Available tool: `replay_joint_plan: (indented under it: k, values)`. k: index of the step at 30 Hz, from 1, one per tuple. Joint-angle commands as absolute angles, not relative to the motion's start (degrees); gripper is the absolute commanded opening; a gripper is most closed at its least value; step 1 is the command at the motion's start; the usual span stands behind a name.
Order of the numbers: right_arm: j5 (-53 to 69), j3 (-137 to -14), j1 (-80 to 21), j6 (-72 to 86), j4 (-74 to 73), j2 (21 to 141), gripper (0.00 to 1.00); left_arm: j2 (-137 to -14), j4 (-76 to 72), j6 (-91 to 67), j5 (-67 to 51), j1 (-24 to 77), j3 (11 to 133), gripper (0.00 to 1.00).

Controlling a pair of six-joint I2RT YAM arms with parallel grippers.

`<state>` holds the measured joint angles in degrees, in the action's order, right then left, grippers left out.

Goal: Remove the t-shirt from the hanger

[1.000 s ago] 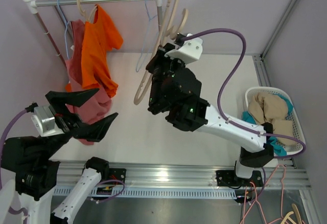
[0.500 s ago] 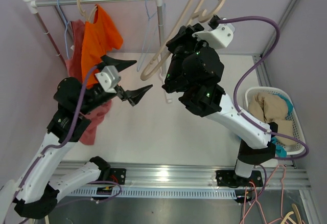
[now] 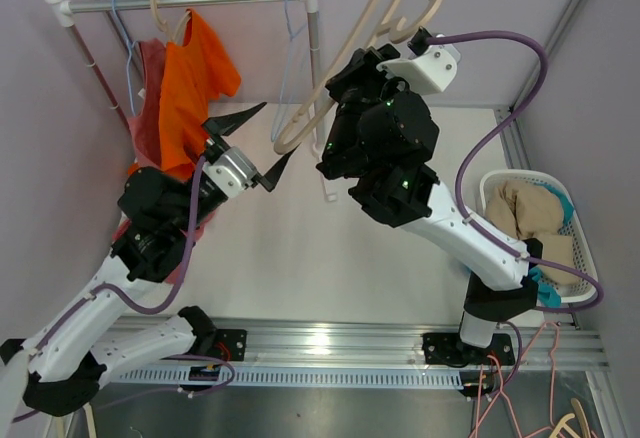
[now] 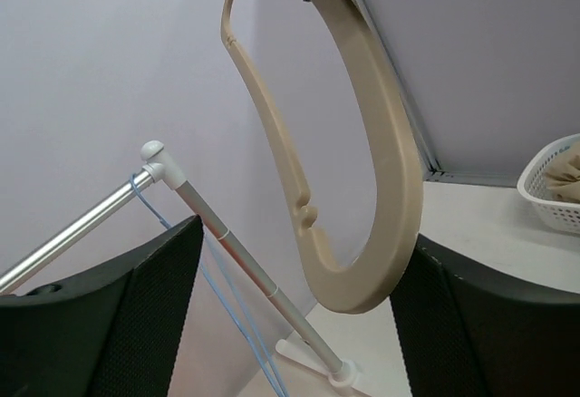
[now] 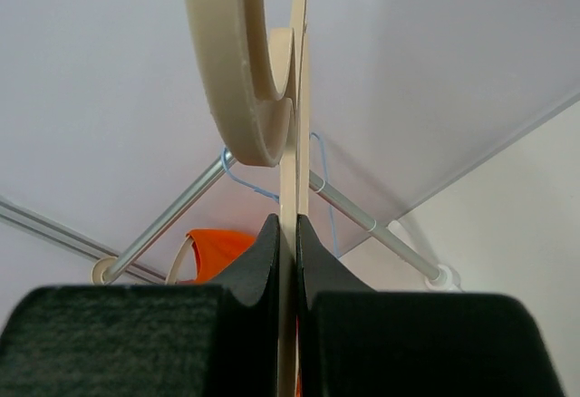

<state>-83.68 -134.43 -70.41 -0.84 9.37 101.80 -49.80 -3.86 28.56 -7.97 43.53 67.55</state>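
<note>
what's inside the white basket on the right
Crumpled beige clothes fill the white basket, with teal fabric showing at the edges. Whatever lies under the pile is covered.

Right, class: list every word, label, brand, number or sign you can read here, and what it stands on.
None: no readable text in any view.
The beige hanger, orange t-shirt, rail and laundry basket are unmarked.
The right arm shows only small green lights, no characters.
</note>
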Motion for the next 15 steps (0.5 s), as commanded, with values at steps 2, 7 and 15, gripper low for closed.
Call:
replay_joint_plan:
  k: [2, 7, 15]
  values:
    - [-99.8, -135.6, -69.8, -6.2, 18.2, 102.7, 0.00, -49.5, -10.0, 36.1, -5.5, 46.5, 66.0, 0.75]
    - [-100.6, -138.1, -69.2, -9.5, 21.3, 104.1, 0.00, -49.9, -13.8, 42.5, -2.3, 50.4, 64.1, 0.59]
    - [-100.7, -137.5, -69.1, -10.4, 21.8, 104.0, 0.00, -51.6, -14.0, 45.6, -0.4, 53.7, 64.8, 0.21]
